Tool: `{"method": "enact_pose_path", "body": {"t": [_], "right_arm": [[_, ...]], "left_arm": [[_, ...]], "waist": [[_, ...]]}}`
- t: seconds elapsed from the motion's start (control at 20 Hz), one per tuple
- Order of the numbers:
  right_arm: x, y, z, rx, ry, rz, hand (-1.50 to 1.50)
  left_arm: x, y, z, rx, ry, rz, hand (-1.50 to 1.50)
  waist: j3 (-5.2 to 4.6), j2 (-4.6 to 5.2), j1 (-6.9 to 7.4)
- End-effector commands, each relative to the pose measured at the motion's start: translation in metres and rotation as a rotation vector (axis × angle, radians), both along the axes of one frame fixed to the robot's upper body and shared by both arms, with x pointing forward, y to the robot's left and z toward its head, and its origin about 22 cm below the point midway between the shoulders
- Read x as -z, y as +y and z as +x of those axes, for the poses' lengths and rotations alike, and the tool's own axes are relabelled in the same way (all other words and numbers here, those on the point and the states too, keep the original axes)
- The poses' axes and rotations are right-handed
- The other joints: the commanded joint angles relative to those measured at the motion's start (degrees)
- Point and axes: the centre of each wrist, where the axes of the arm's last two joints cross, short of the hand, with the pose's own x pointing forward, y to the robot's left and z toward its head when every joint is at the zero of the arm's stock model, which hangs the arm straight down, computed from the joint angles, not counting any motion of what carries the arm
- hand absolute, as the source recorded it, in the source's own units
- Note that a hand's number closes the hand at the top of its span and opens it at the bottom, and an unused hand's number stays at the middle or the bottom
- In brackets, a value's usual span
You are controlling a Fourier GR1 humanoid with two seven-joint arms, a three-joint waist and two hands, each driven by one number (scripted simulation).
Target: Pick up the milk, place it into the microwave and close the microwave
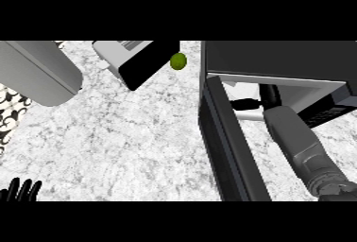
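Presumably the milk is hidden inside the microwave (279, 59), where the right robot hand (245, 103) reaches, grip undeterminable; door (226, 142) open; left robot hand (21, 190) open, resting at the surface (140, 142); risk: withdrawing forearm tips milk.

You are looking at a counter (140, 142) of speckled grey-white stone with a matt finish. The microwave (279, 56) shows dark, smooth casing, and its open door (226, 146) is glossy black. The right forearm (303, 146) looks like smooth grey plastic or metal. A brushed grey metallic appliance (38, 71) sits top left, and a smooth green lime (178, 61) lies nearby.
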Motion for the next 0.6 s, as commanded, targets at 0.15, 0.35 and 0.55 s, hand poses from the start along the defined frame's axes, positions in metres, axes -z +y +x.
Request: {"method": "enact_pose_path", "body": {"t": [0.15,0.35,0.55], "right_arm": [[0.027,-0.021,-0.023,-0.101,0.041,0.163,-1.5],[0.044,-0.024,-0.037,-0.161,0.086,0.233,-1.5],[0.052,-0.021,-0.044,-0.249,0.119,0.335,-1.5]], "left_arm": [[-0.008,0.0,-0.008,0.018,0.009,0.017,-1.5],[0.005,-0.021,-0.017,0.108,0.042,-0.008,-1.5],[0.003,-0.035,-0.011,0.186,0.037,-0.044,-1.5]], "waist": [[-0.04,-0.54,-1.43],[-0.12,-0.99,-2.31],[-0.15,-1.21,-3.09]]}}
